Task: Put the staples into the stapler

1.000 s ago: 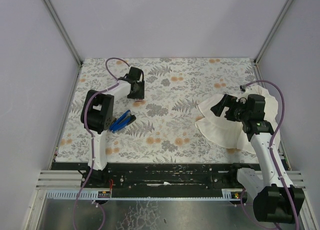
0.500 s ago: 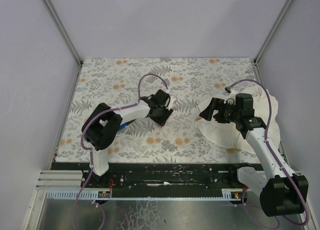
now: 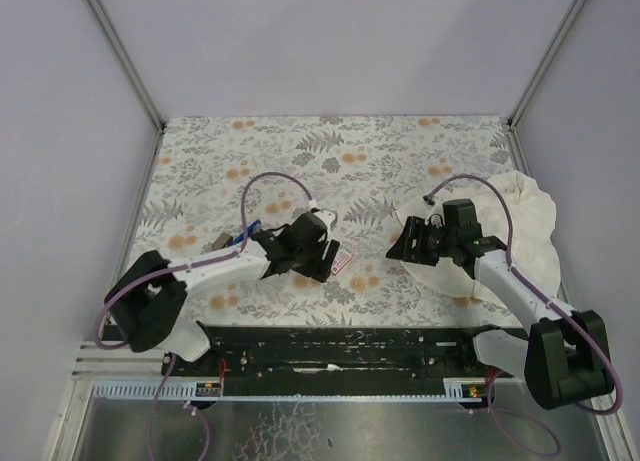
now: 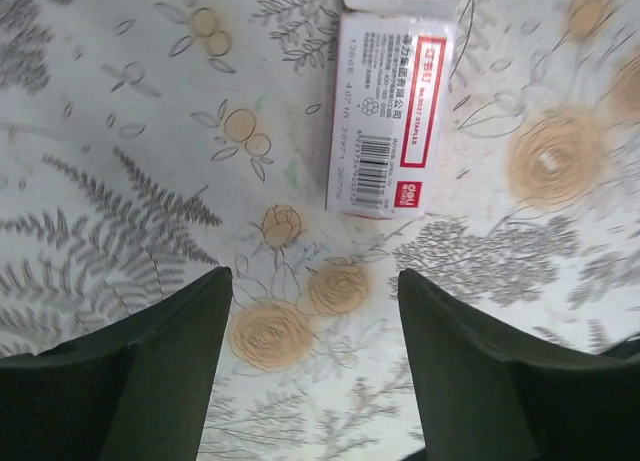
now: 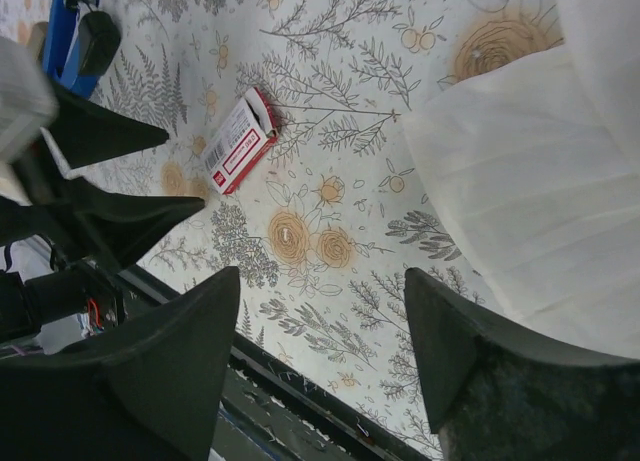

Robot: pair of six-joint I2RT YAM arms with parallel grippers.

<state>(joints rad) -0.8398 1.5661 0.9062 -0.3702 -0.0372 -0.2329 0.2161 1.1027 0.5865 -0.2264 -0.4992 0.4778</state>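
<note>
Clearly, the left gripper [image 4: 313,281] has its jaws apart, and nothing is between them. The staples box [image 4: 390,101] lies flat on the flowered table [image 3: 400,151]. It is ahead of these jaws, past the fingertips, and a little toward the side of the right-hand finger in the wrist view. It touches neither finger.

The right gripper [image 5: 322,281] also has its jaws apart and holds nothing. From it, the same box is far ahead and off to one side. The blue stapler [image 5: 75,31] is farther still, beyond the left arm. The white cloth [image 5: 540,161] is on the other side of these jaws.

I judge the box to be very light, made of thin card. It will probably slide on the table if only one finger pushes it, and it will dent if the squeeze is hard. The best hold seems to be across its narrow width, with one finger on each long side near the middle and a gentle closing. For this the jaws must first go forward to stand over the box. One short end seems to have a flap, but I cannot tell if it is open. If it is, the strips could fall out when the box tilts. Staple strips break easily. The stapler looks stiff and smooth, so the black base is the safer place to hold it.
</note>
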